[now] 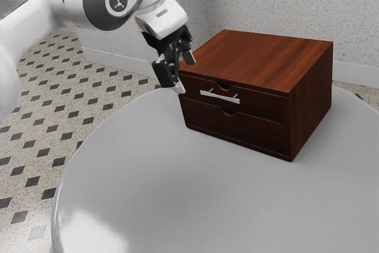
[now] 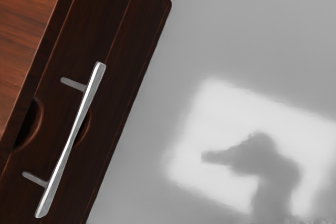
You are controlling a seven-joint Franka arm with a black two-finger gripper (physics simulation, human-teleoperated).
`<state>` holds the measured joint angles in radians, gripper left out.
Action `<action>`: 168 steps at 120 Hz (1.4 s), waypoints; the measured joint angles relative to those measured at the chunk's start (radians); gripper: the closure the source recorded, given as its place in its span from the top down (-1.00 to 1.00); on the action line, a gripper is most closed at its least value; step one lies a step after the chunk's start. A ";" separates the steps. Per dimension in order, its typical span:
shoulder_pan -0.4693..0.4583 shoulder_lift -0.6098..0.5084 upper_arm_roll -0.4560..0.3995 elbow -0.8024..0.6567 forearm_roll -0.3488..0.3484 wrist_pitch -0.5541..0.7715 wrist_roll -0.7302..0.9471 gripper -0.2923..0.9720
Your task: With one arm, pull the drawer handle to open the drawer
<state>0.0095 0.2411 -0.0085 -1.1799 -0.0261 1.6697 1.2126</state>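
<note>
A dark wooden cabinet [image 1: 260, 57] with two drawers stands on the round grey table [image 1: 195, 199]. The upper drawer [image 1: 263, 103] carries a silver bar handle [image 1: 219, 96] and sits flush with the cabinet front. My gripper [image 1: 182, 75] hangs just off the cabinet's front corner, on the exterior view's left, a short way from the handle's near end. Its black fingers are open with nothing between them. In the wrist view the handle [image 2: 71, 140] runs slantwise across the drawer front [image 2: 118, 72], and my hand's shadow [image 2: 257, 161] falls on the table.
The lower drawer [image 1: 249, 124] has only a round finger notch. Grey tabletop [image 2: 252, 35] spreads in front of the cabinet. A tiled floor [image 1: 71, 99] and white walls lie behind.
</note>
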 joint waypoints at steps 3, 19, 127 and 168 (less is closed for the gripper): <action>0.000 0.008 0.000 0.000 0.001 0.013 0.021 0.53; 0.000 0.040 -0.001 -0.007 0.005 0.081 0.117 0.53; -0.020 -0.002 0.004 -0.244 -0.005 0.350 0.304 0.54; -0.015 0.036 0.004 -0.247 -0.002 0.359 0.261 0.54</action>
<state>-0.0056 0.2769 -0.0046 -1.4273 -0.0283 2.0291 1.4737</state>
